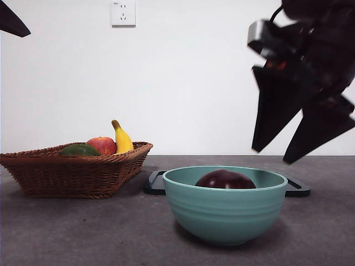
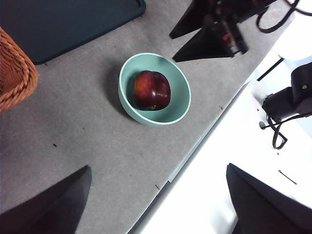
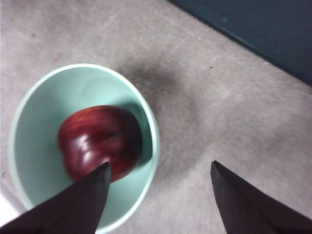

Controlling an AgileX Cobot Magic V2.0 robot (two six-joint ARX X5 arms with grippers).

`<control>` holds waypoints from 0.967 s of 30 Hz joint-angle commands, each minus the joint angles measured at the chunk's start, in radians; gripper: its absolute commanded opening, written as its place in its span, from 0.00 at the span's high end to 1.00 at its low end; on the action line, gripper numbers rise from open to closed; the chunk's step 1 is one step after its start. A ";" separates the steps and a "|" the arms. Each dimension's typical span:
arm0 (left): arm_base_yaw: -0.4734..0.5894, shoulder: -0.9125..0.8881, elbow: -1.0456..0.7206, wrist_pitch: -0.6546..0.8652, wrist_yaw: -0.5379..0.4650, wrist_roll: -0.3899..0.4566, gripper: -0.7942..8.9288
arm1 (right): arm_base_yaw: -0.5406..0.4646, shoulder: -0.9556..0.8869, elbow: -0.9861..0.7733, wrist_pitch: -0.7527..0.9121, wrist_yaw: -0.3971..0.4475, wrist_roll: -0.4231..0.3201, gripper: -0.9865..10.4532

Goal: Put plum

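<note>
The plum (image 1: 226, 179) was seen lying inside the teal bowl (image 1: 224, 213), untouched. The right gripper (image 1: 288, 149) was held above and beside the bowl, jaws spread and empty. The left gripper (image 2: 156, 204) was parked well apart, jaws spread.

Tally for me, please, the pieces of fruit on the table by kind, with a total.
Plum, in the teal bowl: 1
Apple, in the wicker basket: 1
Banana, in the basket: 1
Dark green fruit, in the basket: 1
Total: 4
</note>
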 commanded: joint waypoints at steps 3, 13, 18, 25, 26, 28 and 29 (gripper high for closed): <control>-0.005 0.005 0.012 0.008 0.006 0.020 0.47 | 0.023 0.084 0.006 0.048 0.001 0.011 0.64; -0.005 0.005 0.012 0.008 0.006 0.020 0.47 | 0.043 0.177 0.006 0.108 0.008 0.011 0.81; -0.005 0.005 0.012 0.008 0.006 0.020 0.47 | 0.050 0.180 0.006 0.122 0.006 0.011 0.90; -0.005 0.005 0.012 0.008 0.006 0.020 0.47 | 0.055 0.178 0.010 0.121 -0.003 0.023 0.90; -0.005 0.005 0.012 0.008 0.006 0.020 0.47 | 0.055 0.173 0.013 0.119 -0.004 0.033 0.90; -0.005 0.005 0.012 0.008 0.006 0.020 0.47 | 0.055 0.167 0.028 0.112 -0.005 0.043 0.90; -0.005 0.005 0.012 0.009 0.006 0.020 0.47 | 0.055 0.166 0.039 0.105 -0.005 0.045 0.90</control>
